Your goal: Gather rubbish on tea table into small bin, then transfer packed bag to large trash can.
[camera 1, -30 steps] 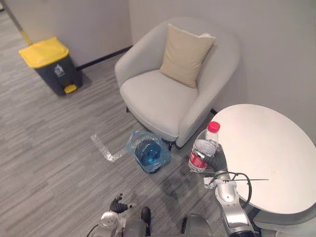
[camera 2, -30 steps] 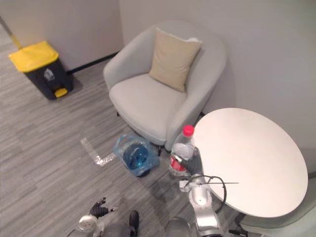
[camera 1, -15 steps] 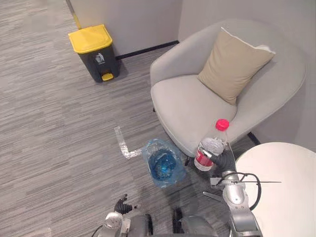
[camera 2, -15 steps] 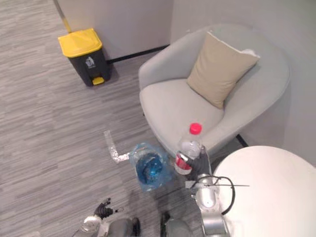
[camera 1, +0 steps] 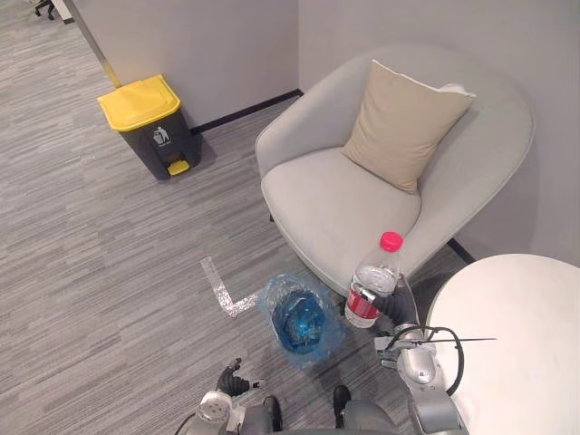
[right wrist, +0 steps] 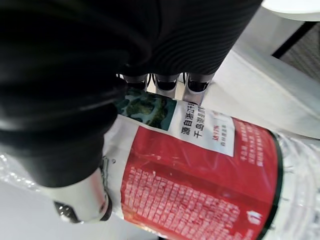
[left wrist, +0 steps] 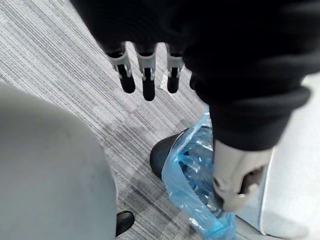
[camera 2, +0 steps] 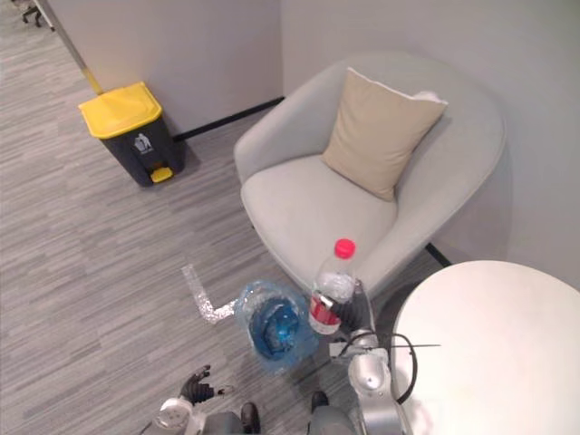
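Left eye view: a clear bottle with a red cap is held upright by the right hand. It is seen between the small bin and the round white table. The small bin is lined with a blue bag and is set on the floor, just in front of a grey armchair. A tan cushion is leaned against the back of the armchair.

Right eye view: a large trash can with a yellow lid is seen by the wall, well apart from the small bin. A bent strip of shiny tape is stuck on the floor near the small bin. The left hand is seen low down.

Left wrist view: the left hand's fingers are stretched out straight and nothing is held. The blue bag is seen below them.

Right wrist view: the bottle's red label is gripped by the right hand, with fingers curled on one side and the thumb on the other.
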{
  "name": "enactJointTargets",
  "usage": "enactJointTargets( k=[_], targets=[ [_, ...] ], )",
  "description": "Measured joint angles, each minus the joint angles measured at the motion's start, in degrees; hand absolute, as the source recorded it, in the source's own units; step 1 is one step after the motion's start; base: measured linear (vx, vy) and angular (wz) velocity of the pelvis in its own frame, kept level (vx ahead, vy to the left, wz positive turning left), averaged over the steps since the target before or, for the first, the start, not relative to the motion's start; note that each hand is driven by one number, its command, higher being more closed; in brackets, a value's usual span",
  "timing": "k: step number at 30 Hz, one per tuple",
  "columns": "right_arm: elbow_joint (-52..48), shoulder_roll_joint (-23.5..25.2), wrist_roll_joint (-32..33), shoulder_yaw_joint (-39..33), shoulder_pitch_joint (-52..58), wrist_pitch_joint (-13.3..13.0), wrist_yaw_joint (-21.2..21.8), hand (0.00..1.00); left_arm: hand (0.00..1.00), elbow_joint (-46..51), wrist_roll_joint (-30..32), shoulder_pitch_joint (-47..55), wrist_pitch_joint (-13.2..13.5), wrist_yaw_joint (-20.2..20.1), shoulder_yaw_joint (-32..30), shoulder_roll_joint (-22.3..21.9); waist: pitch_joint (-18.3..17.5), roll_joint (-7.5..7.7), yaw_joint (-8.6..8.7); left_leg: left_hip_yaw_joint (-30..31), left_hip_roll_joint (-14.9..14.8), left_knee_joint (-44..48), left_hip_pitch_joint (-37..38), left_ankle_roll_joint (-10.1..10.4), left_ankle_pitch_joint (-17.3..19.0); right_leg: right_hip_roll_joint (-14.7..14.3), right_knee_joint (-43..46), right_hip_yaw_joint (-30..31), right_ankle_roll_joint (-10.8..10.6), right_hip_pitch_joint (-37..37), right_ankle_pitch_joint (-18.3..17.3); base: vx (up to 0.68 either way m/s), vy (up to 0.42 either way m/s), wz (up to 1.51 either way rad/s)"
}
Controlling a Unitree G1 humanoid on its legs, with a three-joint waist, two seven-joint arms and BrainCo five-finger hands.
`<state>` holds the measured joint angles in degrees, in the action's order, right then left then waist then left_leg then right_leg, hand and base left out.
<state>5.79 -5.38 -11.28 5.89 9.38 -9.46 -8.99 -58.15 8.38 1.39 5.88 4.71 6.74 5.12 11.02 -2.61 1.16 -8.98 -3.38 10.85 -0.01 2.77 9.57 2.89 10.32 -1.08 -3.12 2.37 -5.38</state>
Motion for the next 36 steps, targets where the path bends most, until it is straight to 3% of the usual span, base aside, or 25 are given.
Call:
enactJointTargets(
  k=[3,7,10,13,20,27,36],
  targets=[
    [5.54,-1.99,-0.04,3.38,-3.06,0.04,0.26,1.0,0.0,0.02,-0.11,0.04,0.03,0.15,-0.02,0.13,-0.01,0.0,-0.13,-0.21,0.15,0.29,-1.07,-0.1,-0.22,0.17,2.19,-0.02,-0.19,2.15,-0.33,-0.1,-0.02,-0.07],
    [12.76,-4.04,-0.03,6.5,-9.97,0.68,0.55,1.0,0.0,0.29,-2.66,-1.24,0.24,0.87,-0.14,0.39,1.42,0.05,-0.52,0.35,0.27,5.99,-9.02,-0.19,-0.17,0.87,7.7,-0.46,-0.14,9.7,-0.68,-0.17,-0.031,0.12],
    [16.65,-6.47,0.01,8.36,-17.01,1.04,0.5,1.0,0.0,0.8,-5.96,-4.33,1.01,2.03,-1.01,1.06,5.79,-0.2,-1.17,1.94,0.05,13.62,-17.23,-1.03,1.17,1.55,12.67,-2.42,0.87,15.64,-2.18,-0.28,-0.025,0.32],
    [17.96,-8.65,0.06,9.0,-23.02,1.52,0.38,1.0,0.0,2.43,-8.76,-7.44,1.17,2.86,-2.72,1.37,9.96,-0.5,-1.87,3.45,0.13,18.02,-25.51,-0.83,1.65,2.55,16.66,-4.43,0.54,22.7,-2.69,-0.37,-0.013,0.41],
    [17.66,-12.37,1.53,8.88,-35.64,2.65,-1.8,1.0,0.0,5.96,-11.6,-14.61,1.02,5.31,-8.16,0.75,13.49,0.26,-4.62,3.56,-1.1,17.92,-41.78,-0.68,-3.66,5.56,18.5,-10.94,1.81,37.34,-0.06,-0.16,-0.041,0.32],
    [12.91,-15.23,5.06,7.8,-50.02,3.08,-5.96,1.0,0.0,16.53,-15.22,-19.72,1.26,6.54,-10.13,-1.01,17.45,1.06,-5.88,4.74,-1.15,17.46,-53.53,-0.68,-8.37,7.54,22.29,-14.73,3.89,48.64,0.58,-0.02,-0.02,0.29],
    [13.84,-17.83,6.88,4.41,-60.25,3.09,-10.89,1.0,0.0,23.0,-17.5,-20.57,2.76,7.47,-10.07,-3.03,18.55,0.99,-7.5,8.22,0.88,18.25,-62.03,-0.32,-9.87,10.54,28.56,-18.23,5.66,56.7,-3.59,0.04,-0.037,0.3]
  ],
)
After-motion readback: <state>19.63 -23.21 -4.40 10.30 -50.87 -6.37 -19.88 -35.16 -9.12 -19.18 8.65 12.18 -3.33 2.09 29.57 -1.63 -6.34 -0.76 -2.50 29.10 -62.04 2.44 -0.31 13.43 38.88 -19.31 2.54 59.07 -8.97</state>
